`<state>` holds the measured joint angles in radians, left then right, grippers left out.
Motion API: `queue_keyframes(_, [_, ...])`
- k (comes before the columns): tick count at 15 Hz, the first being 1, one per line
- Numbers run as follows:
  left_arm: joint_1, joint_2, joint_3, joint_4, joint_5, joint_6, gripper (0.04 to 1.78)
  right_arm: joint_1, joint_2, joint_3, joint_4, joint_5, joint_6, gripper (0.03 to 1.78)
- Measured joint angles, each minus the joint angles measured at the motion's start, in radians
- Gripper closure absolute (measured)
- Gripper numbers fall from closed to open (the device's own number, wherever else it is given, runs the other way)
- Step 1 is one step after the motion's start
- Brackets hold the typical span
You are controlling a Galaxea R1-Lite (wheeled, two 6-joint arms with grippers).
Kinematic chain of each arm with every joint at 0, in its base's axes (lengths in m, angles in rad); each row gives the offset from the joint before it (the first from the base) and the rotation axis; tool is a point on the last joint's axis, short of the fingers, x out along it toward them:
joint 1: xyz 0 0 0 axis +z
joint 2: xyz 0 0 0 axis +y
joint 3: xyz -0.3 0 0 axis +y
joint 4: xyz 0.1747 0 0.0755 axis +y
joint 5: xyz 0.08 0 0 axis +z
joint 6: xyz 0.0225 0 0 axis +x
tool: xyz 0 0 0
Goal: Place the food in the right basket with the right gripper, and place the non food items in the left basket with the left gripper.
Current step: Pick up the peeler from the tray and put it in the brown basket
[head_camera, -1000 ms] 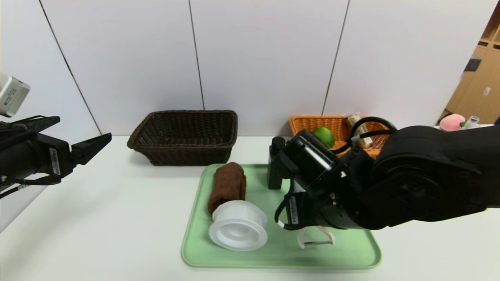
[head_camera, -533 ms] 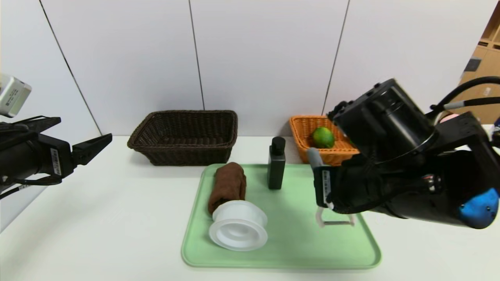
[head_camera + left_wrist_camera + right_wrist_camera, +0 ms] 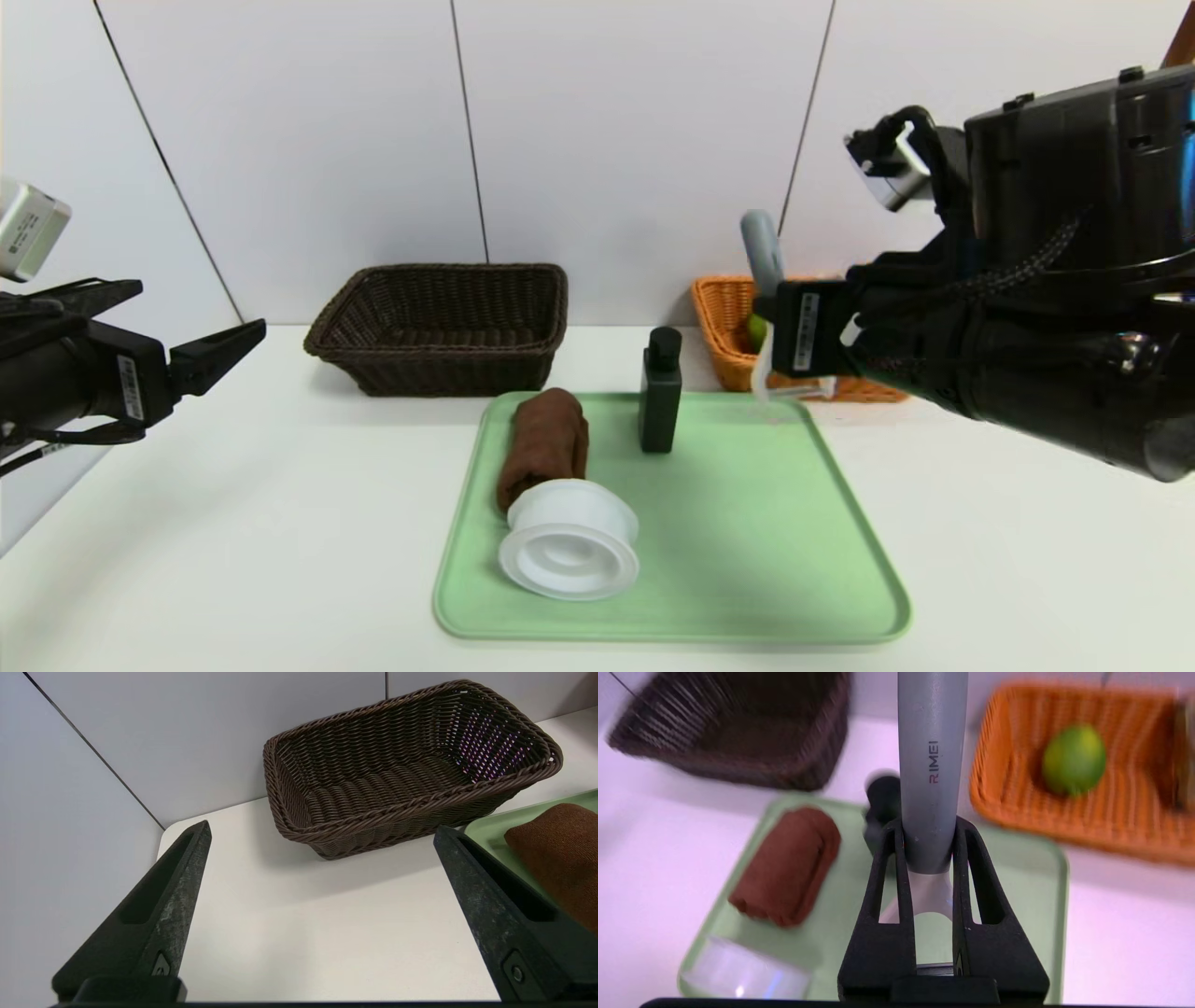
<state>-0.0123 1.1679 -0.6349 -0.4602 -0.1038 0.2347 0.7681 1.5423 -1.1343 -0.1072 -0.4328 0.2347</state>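
My right gripper [image 3: 767, 313] is shut on the grey handle of a peeler [image 3: 762, 245], whose white head hangs over the green tray's [image 3: 747, 560] far right corner, in front of the orange basket [image 3: 719, 308]. The right wrist view shows the handle [image 3: 931, 756] clamped between the fingers of the right gripper [image 3: 926, 828]. A green lime [image 3: 1073, 759] lies in the orange basket [image 3: 1017, 812]. On the tray sit a rolled brown towel [image 3: 546, 439], a black bottle [image 3: 660, 392] and a white plastic roll [image 3: 569, 551]. My left gripper [image 3: 201, 308] hovers open at the far left, apart from the dark brown basket [image 3: 448, 271].
A wrapped item [image 3: 1185, 756] lies beside the lime in the orange basket. Both baskets stand against the white wall. In the left wrist view the brown basket [image 3: 397, 807] holds nothing, and bare white table lies under the left gripper [image 3: 322, 828].
My right arm has lifted the peeler off the tray's front right part and carried it up and back toward the orange basket. The left arm has not moved.
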Motion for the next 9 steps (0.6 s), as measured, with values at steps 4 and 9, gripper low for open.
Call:
queue_keyframes(4, [0.0, -0.006, -0.001, 0.007, 0.001, 0.0, 0.13, 0.006, 0.124, -0.066, -0.366, 0.125, -0.206, 1.56])
queue_keyframes(9, [-0.001, -0.008, 0.006, 0.006, 0.001, -0.001, 0.13, 0.056, 0.349, -0.394, -0.453, 0.176, -0.244, 1.56])
